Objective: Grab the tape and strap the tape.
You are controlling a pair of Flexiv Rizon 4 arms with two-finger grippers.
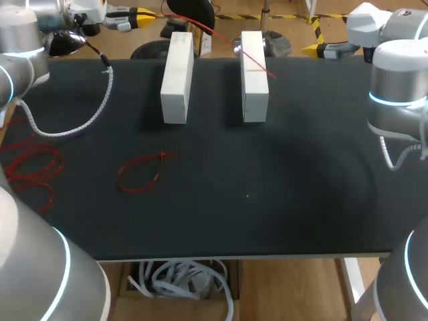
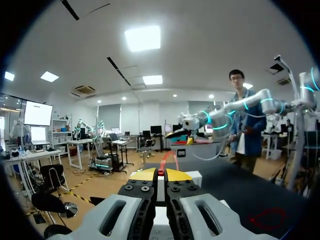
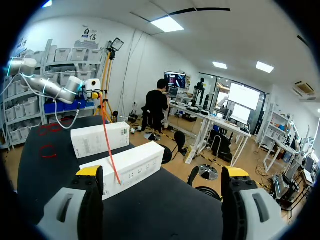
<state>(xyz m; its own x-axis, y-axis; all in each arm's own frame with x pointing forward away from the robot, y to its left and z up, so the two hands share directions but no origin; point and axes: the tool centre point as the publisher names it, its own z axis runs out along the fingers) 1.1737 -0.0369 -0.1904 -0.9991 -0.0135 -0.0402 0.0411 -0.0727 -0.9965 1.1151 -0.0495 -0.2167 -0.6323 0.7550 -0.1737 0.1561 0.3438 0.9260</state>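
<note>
Starting at the left edge: what lay there? — K.

Red coils [image 1: 32,167] lay at the left edge of the table [image 1: 301,200]. A white cable [image 1: 83,119] curved just beside them. — M.

Left arm, jaw state? — K.

The left gripper [image 2: 160,176] hung past the table's far left corner. It was clenched, yellow tips pressed together on the red tape [image 2: 169,159]. A short arch of tape stood up just ahead of the tips. — M.

And the rest of that tape? — K.

It ran as a loose strand from the left gripper to a free end on the right, slanting across the top of the right white box [image 1: 254,77] near its far end. A separate red loop [image 1: 142,172] lay flat on the table, nearer than the boxes and left of the middle. — M.

Box layout? — K.

The left white box [image 1: 177,77] and the right white box lay side by side near the far edge, lengthwise, with a gap between them. — M.

Right arm? — K.

The right gripper [image 3: 162,172] was released, fingers spread wide, with nothing between them. It sat off the far right of the table, pointing across the boxes. From its wrist view the right box was the nearer one, with the red strand rising from it. — M.
</note>
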